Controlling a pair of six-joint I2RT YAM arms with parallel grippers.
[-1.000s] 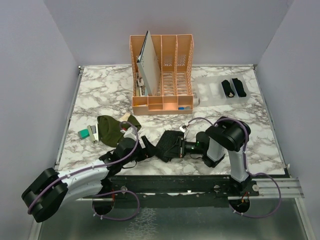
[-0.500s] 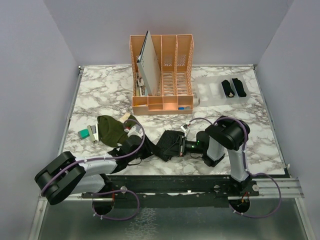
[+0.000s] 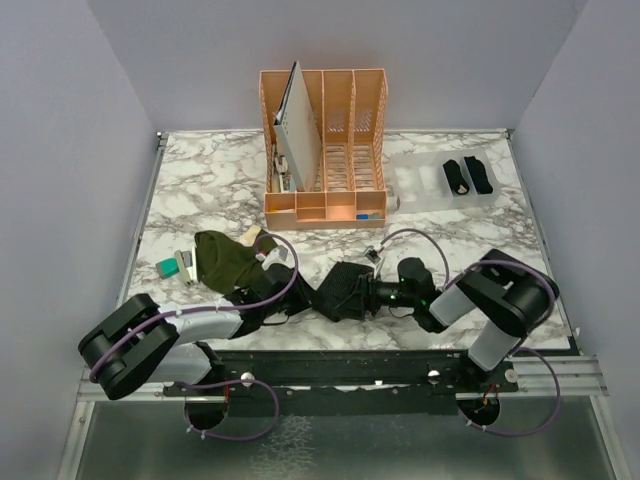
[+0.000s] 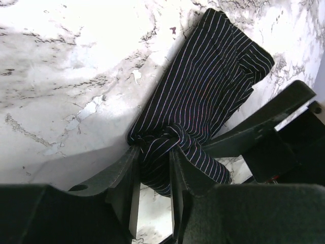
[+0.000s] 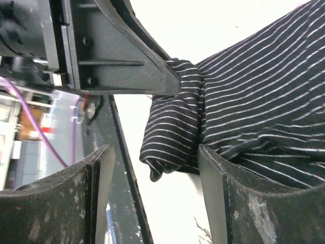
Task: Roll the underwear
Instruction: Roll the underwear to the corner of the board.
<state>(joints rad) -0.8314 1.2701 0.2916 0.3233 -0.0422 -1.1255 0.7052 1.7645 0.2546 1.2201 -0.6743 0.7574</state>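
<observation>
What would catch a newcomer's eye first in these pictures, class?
The striped black underwear at the near edge of the table, bunched and pinched in the left gripper, with the right gripper open astride it. Behind stands an orange file rack; two rolled black bundles lie far right.

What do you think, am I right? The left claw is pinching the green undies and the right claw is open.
Not quite. The left gripper is pinching the striped black underwear, not the green underwear. The left wrist view shows the striped cloth bunched between its fingers. The right gripper is open, just as you said.
</observation>
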